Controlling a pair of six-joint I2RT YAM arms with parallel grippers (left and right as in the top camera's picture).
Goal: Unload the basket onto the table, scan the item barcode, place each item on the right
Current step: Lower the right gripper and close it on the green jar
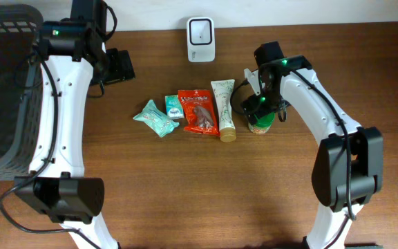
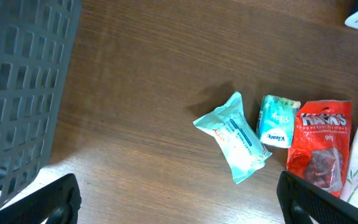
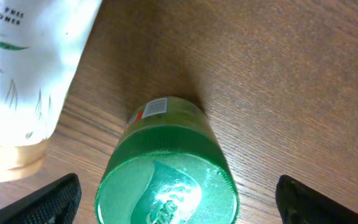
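Note:
A green-lidded jar point(image 3: 166, 186) stands upright on the table, with a barcode label point(image 3: 156, 107) on its side. My right gripper point(image 3: 178, 202) hangs open just above it, one finger on each side of the lid and neither touching. From overhead the jar point(image 1: 261, 124) shows partly under that gripper point(image 1: 258, 104). The white barcode scanner point(image 1: 201, 39) stands at the table's back edge. My left gripper point(image 1: 119, 66) is open and empty, raised over the back left, with bare wood between its fingers point(image 2: 48, 202).
In a row left of the jar lie a white tube point(image 1: 223, 109), a red snack packet point(image 1: 197, 111), a small teal packet point(image 1: 173, 106) and a larger teal packet point(image 1: 156, 117). A dark mesh basket point(image 1: 5, 90) fills the left edge.

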